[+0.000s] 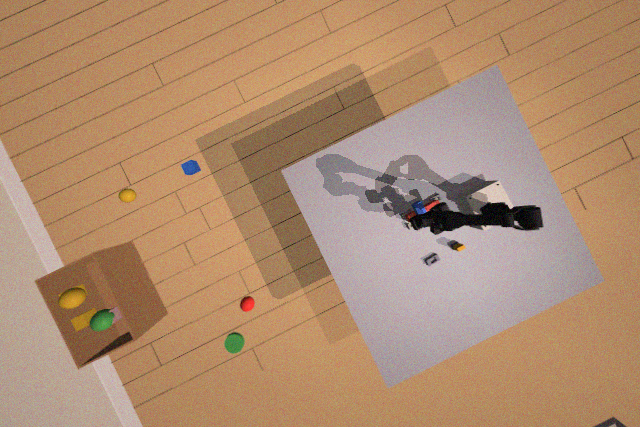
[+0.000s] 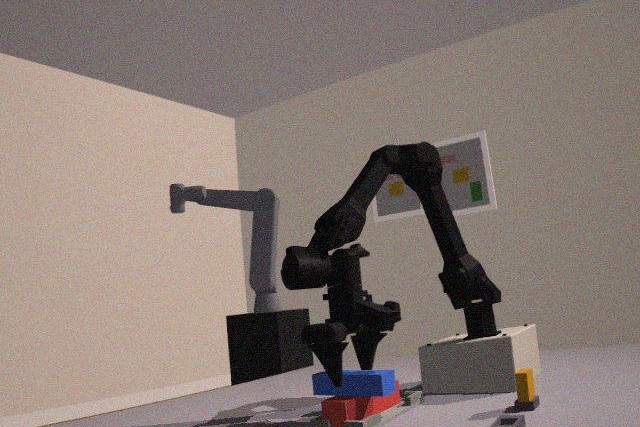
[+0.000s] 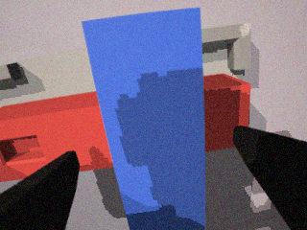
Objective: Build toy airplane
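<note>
The red fuselage lies in the grey jig cradle on the table. The blue wing lies across the top of the fuselage. My gripper is open, with one finger on each side of the wing and not gripping it. An open socket shows near the fuselage's left end in the wrist view. The yellow tail fin stands upright in a small dark holder to the right of the arm's base.
The arm's white base block sits on the grey table. A small grey holder lies near the tail fin. A grey arm on a black pedestal stands behind. A cardboard box and balls lie on the floor.
</note>
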Controlling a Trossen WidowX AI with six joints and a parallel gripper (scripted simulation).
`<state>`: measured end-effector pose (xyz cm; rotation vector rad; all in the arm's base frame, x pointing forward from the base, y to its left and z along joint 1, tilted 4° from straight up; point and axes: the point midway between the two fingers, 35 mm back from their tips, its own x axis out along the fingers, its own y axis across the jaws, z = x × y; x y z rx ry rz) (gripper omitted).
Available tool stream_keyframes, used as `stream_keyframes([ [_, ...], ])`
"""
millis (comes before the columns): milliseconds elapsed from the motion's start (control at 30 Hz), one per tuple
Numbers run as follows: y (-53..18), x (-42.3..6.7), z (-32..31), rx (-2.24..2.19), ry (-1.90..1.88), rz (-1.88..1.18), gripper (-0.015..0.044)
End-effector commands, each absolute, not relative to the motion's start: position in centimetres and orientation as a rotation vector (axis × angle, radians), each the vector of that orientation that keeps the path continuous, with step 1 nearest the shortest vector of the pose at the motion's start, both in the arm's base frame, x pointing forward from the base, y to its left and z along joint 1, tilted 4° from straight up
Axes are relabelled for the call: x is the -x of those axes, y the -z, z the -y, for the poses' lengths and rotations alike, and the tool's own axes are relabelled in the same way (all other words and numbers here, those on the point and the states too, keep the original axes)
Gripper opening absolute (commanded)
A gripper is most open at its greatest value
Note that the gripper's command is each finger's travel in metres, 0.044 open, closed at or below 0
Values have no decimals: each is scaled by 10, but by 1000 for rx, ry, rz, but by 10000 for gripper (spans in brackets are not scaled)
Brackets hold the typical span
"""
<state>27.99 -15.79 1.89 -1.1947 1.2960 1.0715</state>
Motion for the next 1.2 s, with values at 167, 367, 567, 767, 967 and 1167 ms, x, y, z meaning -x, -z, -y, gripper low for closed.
stream_keyframes([
  [167,-92,-280,153,1196,-1076,-1294,440],
  [367,-104,-282,154,1197,-1077,-1293,440],
  [567,-104,-283,154,1015,-892,-1380,440],
  [767,-105,-283,154,562,-437,-1516,440],
  [967,-107,-283,155,100,20,-1551,440],
  [1167,-107,-284,155,-13,131,-1544,440],
])
